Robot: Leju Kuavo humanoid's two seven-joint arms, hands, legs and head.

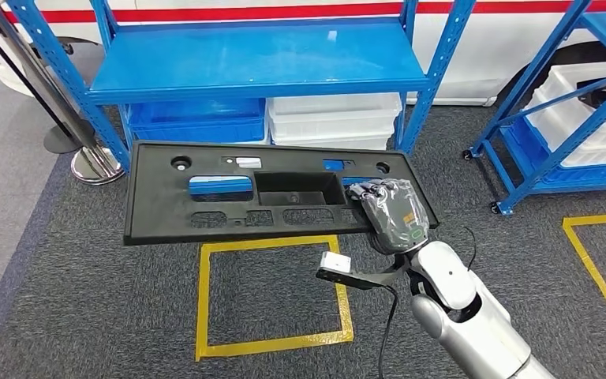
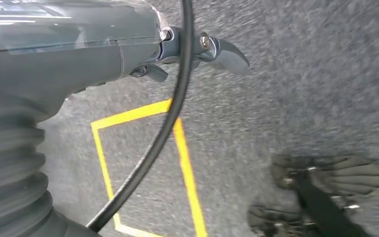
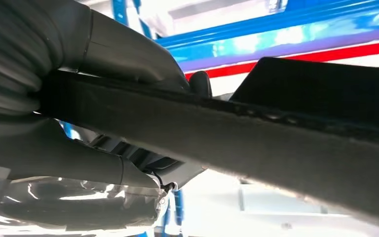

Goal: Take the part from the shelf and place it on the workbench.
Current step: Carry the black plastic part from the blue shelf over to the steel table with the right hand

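Part (image 1: pixel 205 207) first: it is a long, flat black plastic panel, matte, with a raised rim all round, a deep rectangular pocket at its middle, a slot to the left of that through which blue shows, small round holes near both far corners, and a row of shallow rounded cut-outs along its near edge. It hangs in the air in front of the blue shelf (image 1: pixel 260 59), tilted slightly so its left end sits a little lower, above the grey carpet and just beyond the yellow tape square (image 1: pixel 272 292) on the floor. The right hand (image 1: pixel 393 213) grips the panel at its right near corner, fingers over the top face; from the right wrist view the grey thumb (image 3: pixel 128 49) lies on one face and the rest of the hand presses the other, with the panel's edge running between them. The silver right arm (image 1: pixel 458 304) comes up from the near right. The left hand (image 2: pixel 197 49) hangs over the carpet with nothing in it; its fingers look fairly straight, though the blur makes the spread hard to judge. Blue bins (image 1: pixel 197 118) and white bins (image 1: pixel 335 118) sit under the shelf, and a second blue rack (image 1: pixel 568 103) stands to the right.
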